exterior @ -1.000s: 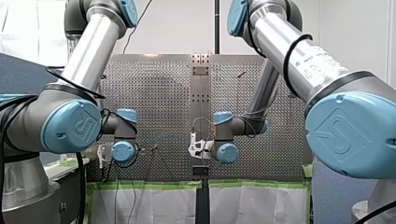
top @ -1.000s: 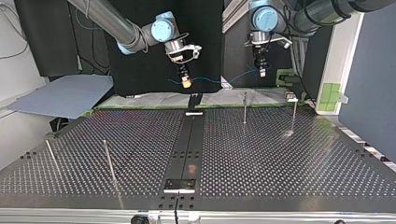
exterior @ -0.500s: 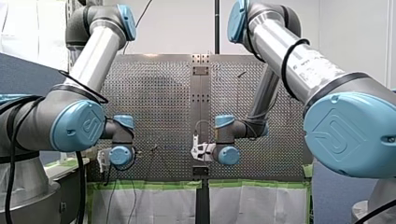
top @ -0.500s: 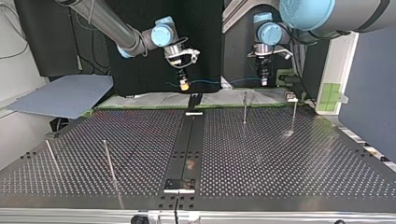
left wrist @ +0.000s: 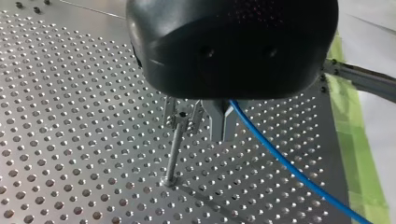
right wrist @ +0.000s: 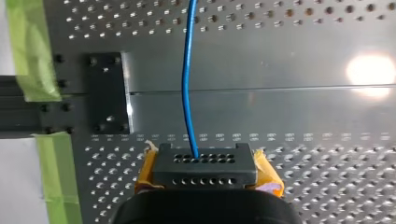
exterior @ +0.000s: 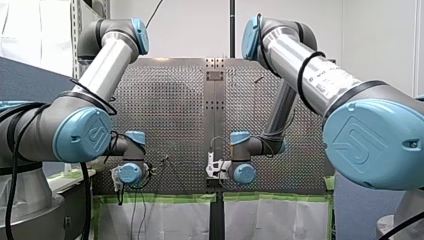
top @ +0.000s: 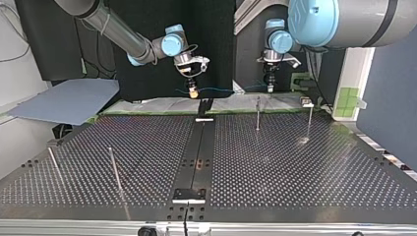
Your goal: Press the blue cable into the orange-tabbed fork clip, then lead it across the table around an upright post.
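The blue cable [top: 227,90] hangs nearly level between my two grippers over the table's far edge in the top view. My right gripper [top: 193,92], with yellow pads, is shut on one stretch of it. In the right wrist view the cable [right wrist: 188,79] runs straight ahead from the right gripper [right wrist: 205,161]. My left gripper [top: 270,87] is shut on the cable too. The left gripper's metal fingers [left wrist: 223,125] pinch the cable [left wrist: 280,161] just beside an upright post [left wrist: 173,151]. I see no orange-tabbed clip.
Thin upright posts stand on the perforated table: two at the top view's right [top: 257,114] [top: 309,122] and two at its left [top: 114,169] [top: 54,166]. A dark rail [top: 198,147] runs down the middle. Green tape [right wrist: 28,51] and a black plate [right wrist: 106,93] mark the table's edge.
Both arms have sunk lower, carrying the cable down with them. Both grips have held.
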### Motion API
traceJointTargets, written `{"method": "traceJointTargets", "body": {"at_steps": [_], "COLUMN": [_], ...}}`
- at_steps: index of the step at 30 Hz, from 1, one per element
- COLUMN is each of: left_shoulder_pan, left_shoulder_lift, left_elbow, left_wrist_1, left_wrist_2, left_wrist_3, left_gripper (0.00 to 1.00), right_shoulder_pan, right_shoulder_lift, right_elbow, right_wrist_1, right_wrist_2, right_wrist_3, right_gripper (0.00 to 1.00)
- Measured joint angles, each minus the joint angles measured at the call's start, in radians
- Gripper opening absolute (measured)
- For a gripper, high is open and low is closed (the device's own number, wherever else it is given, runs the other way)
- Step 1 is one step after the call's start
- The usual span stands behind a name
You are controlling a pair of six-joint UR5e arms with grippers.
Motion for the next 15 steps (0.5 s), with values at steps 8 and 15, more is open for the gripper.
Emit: {"method": "traceJointTargets", "body": {"at_steps": [8, 15], "left_shoulder_pan": [0.004, 0.005], "left_shoulder_lift": [0.000, -0.001], "left_elbow": [0.040, 0.072], "left_wrist_1": [-0.017, -0.048], "left_wrist_2": [0.001, 0.005], "left_wrist_3": [-0.010, -0.011], "left_gripper": [0.01, 0.04], "right_shoulder_pan": [-0.008, -0.019], "right_shoulder_lift": [0.013, 0.014], "right_elbow": [-0.023, -0.031], "right_wrist_1": [0.005, 0.011], "right_wrist_2": [-0.002, -0.005], "right_wrist_3": [0.000, -0.004], "right_gripper": [0.00, 0.00]}}
